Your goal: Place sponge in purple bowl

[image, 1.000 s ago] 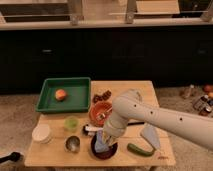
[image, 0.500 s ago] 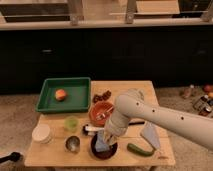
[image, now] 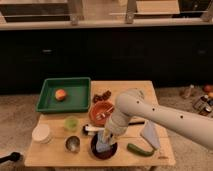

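Note:
The purple bowl [image: 95, 150] sits at the front middle of the wooden table, dark and shallow. The sponge [image: 103, 146], a small pale blue block, is inside the bowl, right at the tip of my gripper [image: 106, 138]. The gripper reaches down from the white arm [image: 150, 112], which comes in from the right. I cannot tell whether the sponge rests on the bowl's bottom or hangs just above it. The arm hides the bowl's far right rim.
An orange-red bowl [image: 100, 111] stands just behind. A steel cup [image: 72, 144], green cup [image: 71, 122] and white container [image: 41, 133] stand left. A green tray [image: 47, 102] holds an orange fruit [image: 61, 94]. A pale grey-blue sheet [image: 150, 134] and a green vegetable [image: 140, 149] lie right.
I cannot tell whether the gripper has let go of the sponge in the purple bowl. The arm has barely shifted, and nothing else on the table has moved.

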`<state>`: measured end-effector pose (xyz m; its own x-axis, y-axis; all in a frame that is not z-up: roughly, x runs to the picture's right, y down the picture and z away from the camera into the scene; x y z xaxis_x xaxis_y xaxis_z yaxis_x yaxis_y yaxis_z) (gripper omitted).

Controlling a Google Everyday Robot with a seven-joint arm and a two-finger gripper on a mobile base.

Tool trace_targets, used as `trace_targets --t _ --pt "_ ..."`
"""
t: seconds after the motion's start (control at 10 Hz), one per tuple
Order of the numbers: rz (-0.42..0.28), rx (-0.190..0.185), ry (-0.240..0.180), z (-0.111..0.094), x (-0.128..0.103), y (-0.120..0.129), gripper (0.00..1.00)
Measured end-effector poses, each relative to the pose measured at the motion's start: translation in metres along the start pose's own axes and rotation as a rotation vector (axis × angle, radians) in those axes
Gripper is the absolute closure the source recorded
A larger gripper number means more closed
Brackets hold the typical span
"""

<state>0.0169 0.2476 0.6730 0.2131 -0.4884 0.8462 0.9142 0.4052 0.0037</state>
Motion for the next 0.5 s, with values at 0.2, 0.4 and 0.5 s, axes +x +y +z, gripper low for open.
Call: trace_targets --t 0.2,0.4,0.5 --pt "0.002 0.003 -0.002 0.0002 0.0011 -0.0005 0.20" --pt "0.019 0.004 0.004 -0.0003 0.0054 0.0013 0.20" --pt "0.030 0.011 0.015 -0.0010 0.0096 0.0014 0.20"
